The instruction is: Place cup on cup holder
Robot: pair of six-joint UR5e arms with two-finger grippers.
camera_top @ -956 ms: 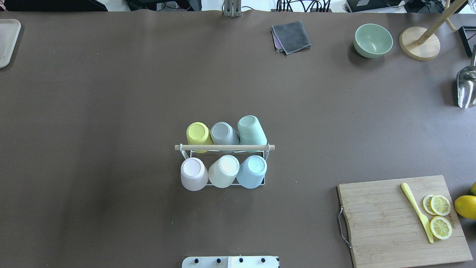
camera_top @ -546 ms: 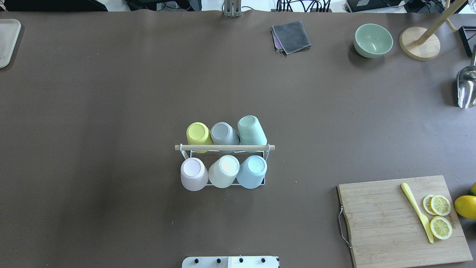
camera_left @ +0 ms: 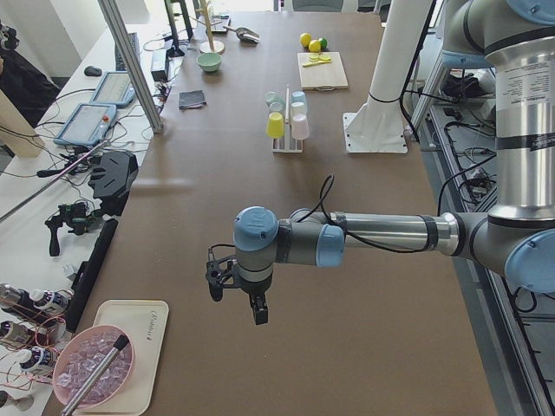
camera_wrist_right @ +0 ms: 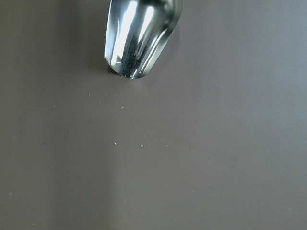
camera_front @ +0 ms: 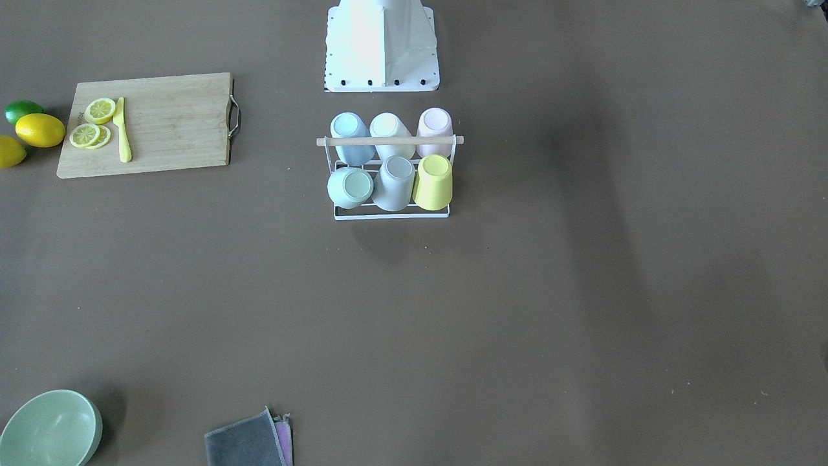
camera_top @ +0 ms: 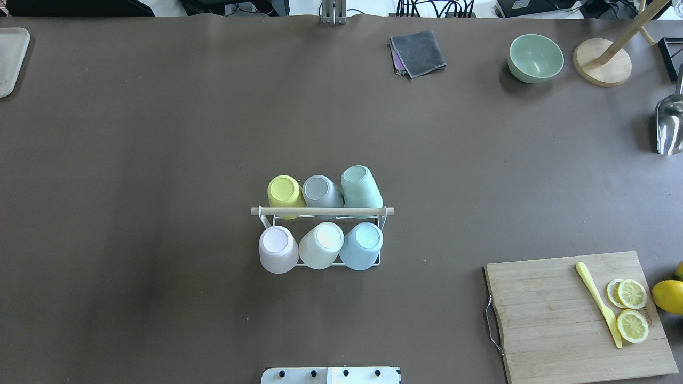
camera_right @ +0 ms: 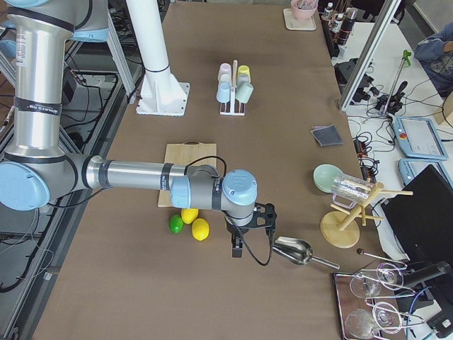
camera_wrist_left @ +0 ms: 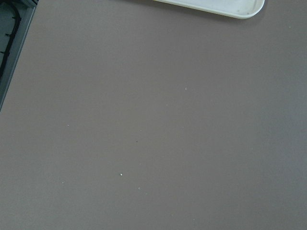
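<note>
The cup holder (camera_top: 322, 212), a white wire rack with a wooden rod across its top, stands mid-table and shows again as the cup holder (camera_front: 390, 140). Several cups sit upside down on it: yellow cup (camera_top: 284, 193), grey cup (camera_top: 320, 191) and green cup (camera_top: 360, 186) behind the rod, pink cup (camera_top: 277, 248), cream cup (camera_top: 322, 244) and blue cup (camera_top: 363, 244) in front. My left gripper (camera_left: 238, 303) hangs far off near the table's left end. My right gripper (camera_right: 251, 237) hangs near the right end. Both are open.
A cutting board (camera_top: 565, 320) with lemon slices and a yellow knife (camera_top: 597, 304) lies front right. A green bowl (camera_top: 535, 57), a grey cloth (camera_top: 419, 52) and a wooden stand (camera_top: 603, 61) sit at the back. A metal scoop (camera_wrist_right: 141, 33) lies under the right wrist; a white tray (camera_wrist_left: 216, 5) is near the left.
</note>
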